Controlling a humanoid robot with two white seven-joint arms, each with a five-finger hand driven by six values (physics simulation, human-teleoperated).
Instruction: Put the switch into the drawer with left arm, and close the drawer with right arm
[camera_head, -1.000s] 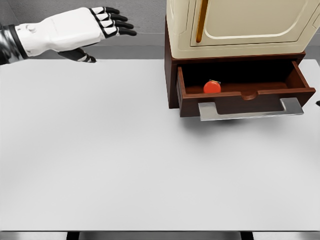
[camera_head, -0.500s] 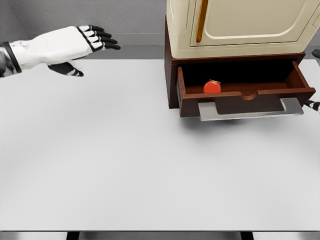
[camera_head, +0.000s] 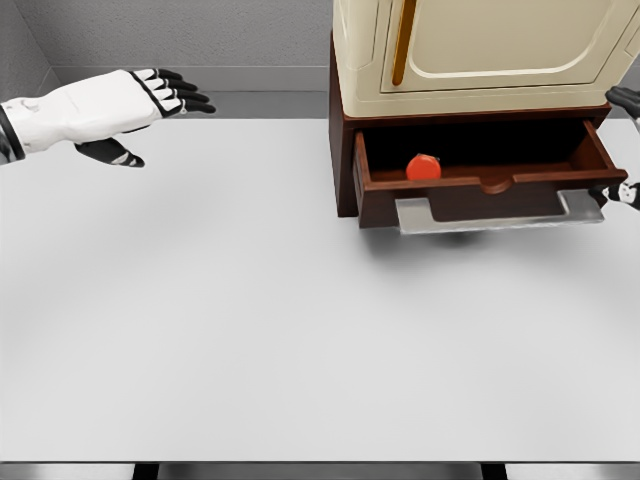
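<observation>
The switch (camera_head: 424, 167), a small red-orange round piece, is seen lying inside the drawer (camera_head: 490, 188), toward its left half and just behind the front panel. The drawer, of dark brown wood, is drawn out of the cabinet (camera_head: 342, 150) and stands open, with a grey metal handle (camera_head: 497, 211) fixed along the lower edge of its front. A cream-coloured appliance (camera_head: 480, 50) with a brass-toned vertical bar is carried on top of the cabinet. The cabinet is set at the far right of the white counter (camera_head: 250, 320). The left hand (camera_head: 125, 102) is held above the far left edge of the counter, well apart from the drawer, with its black-tipped fingers (camera_head: 180, 90) stretched out wide toward the right and nothing grasped; the thumb is hung below the palm. Of the right hand (camera_head: 625, 190) only small parts are shown at the right edge of the picture, just beside the right end of the drawer front and its handle; whether contact is made, and whether it is spread or curled, cannot be told.
</observation>
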